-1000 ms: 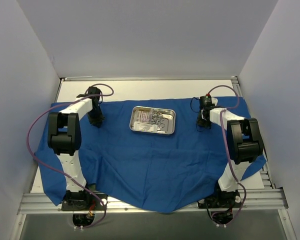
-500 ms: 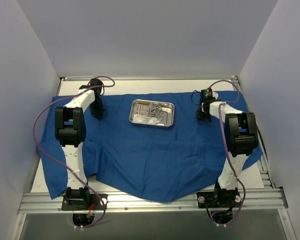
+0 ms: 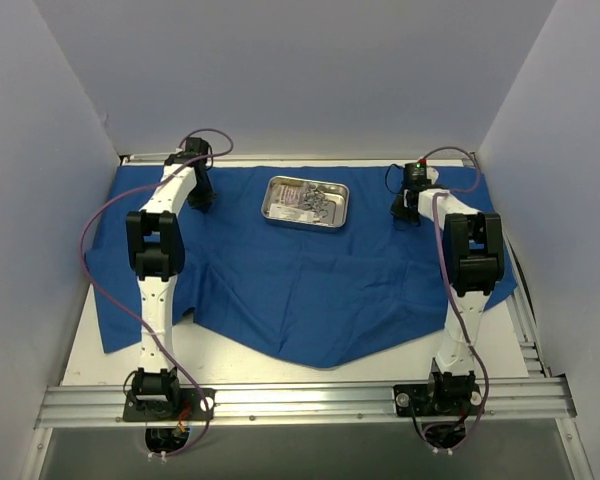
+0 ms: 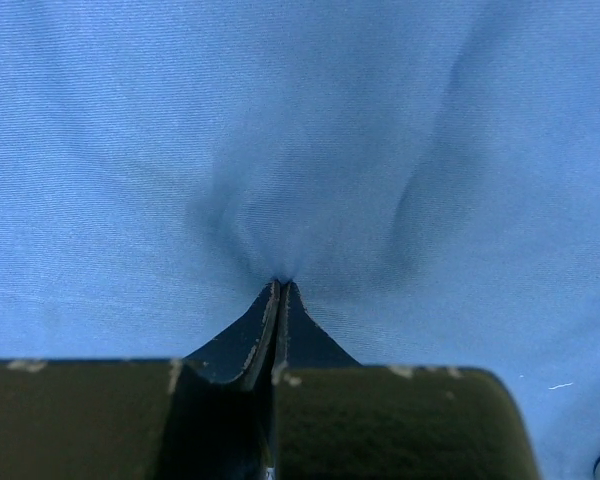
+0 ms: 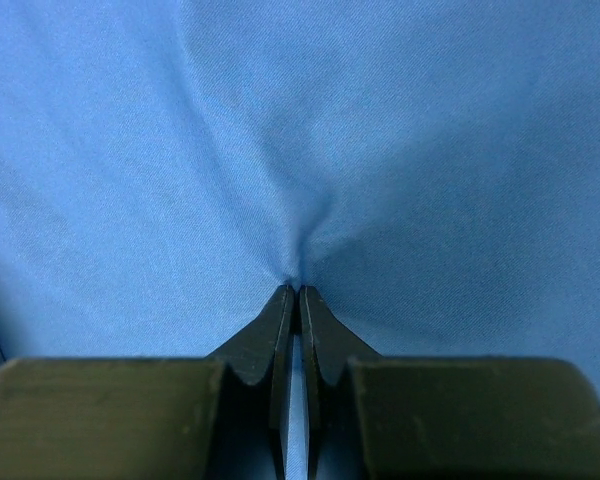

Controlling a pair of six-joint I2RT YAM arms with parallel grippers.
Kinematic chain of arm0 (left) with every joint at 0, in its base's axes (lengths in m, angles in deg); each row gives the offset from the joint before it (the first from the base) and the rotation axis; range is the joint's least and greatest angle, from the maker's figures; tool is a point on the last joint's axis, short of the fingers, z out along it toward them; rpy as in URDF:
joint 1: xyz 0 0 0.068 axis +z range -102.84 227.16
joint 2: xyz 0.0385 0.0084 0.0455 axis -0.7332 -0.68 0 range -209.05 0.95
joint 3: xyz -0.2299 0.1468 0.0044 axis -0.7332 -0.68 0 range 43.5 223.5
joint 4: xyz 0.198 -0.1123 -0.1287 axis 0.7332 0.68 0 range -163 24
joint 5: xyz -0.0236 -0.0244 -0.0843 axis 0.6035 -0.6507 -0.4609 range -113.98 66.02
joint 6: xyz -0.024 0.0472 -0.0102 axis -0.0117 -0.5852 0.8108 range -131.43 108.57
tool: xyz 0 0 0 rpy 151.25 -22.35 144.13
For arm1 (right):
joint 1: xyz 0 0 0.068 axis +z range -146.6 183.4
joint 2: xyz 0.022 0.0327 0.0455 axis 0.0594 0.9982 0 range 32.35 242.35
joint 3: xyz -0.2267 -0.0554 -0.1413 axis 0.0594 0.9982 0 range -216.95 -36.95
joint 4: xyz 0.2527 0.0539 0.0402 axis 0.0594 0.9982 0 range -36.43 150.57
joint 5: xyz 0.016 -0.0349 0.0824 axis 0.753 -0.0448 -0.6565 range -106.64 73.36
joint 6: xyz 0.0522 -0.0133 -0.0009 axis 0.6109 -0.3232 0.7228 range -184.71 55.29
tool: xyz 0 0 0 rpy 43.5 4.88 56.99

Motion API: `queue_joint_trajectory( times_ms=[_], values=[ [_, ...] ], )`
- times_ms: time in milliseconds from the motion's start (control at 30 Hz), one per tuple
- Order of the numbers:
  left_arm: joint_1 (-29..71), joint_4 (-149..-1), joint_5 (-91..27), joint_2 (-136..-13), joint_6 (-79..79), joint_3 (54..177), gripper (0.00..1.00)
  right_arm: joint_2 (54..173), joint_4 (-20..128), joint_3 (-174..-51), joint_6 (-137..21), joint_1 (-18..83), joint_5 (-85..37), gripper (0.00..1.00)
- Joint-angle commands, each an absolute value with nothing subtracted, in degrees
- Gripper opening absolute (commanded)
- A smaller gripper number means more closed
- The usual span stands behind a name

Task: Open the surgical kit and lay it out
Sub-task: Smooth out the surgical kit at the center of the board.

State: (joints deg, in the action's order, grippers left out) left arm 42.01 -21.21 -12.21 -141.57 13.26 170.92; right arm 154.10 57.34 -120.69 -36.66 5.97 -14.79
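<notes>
Clamped between the closed fingers of the left gripper (image 4: 281, 283): a small raised pinch of the royal-blue cloth wrap (image 4: 130, 140), with soft creases fanning away from the tips. The same at the right gripper (image 5: 298, 285), fingers pressed together on a second peak of the same cloth, folds running outward from the pinch. Blue fabric on every side of both pairs of fingers in the wrist views. From above, both grips close to the far edge of the wrap, well apart, one toward each far corner, at the ends of two white arms stretched out over the cloth. Between them, to the right of the left gripper and to the left of the right one, resting on the cloth and apart from both: the small steel tray (image 3: 264, 208), roughly level with the two grips. In the tray, a heap of small steel instruments (image 3: 318, 203), too small to tell apart. Back from the grippers toward the arm bases, the rest of the wrap spread in shallow rumples over the white table (image 3: 230, 365), its near hem dipping to a blunt point between the arms, short of the metal rail (image 3: 300, 402), with bare tabletop at both near corners.
</notes>
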Motion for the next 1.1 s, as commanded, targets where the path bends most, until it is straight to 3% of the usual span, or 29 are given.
queue_joint_trajectory(
  times_ms=[0,600,1067],
  values=[
    [42.76,-22.11,-9.49,-145.56,11.86,176.81,0.02,161.89,64.99,-120.96,-37.55,4.37,-11.28,0.00],
    [43.03,-20.18,-12.03,-153.39,7.73,191.41,0.02,168.58,66.49,-131.96,-37.99,2.01,-11.19,0.00],
    [45.04,-23.60,-12.64,-153.48,9.40,192.47,0.02,171.65,65.79,-137.67,-39.14,1.56,-12.16,0.00]
  ],
)
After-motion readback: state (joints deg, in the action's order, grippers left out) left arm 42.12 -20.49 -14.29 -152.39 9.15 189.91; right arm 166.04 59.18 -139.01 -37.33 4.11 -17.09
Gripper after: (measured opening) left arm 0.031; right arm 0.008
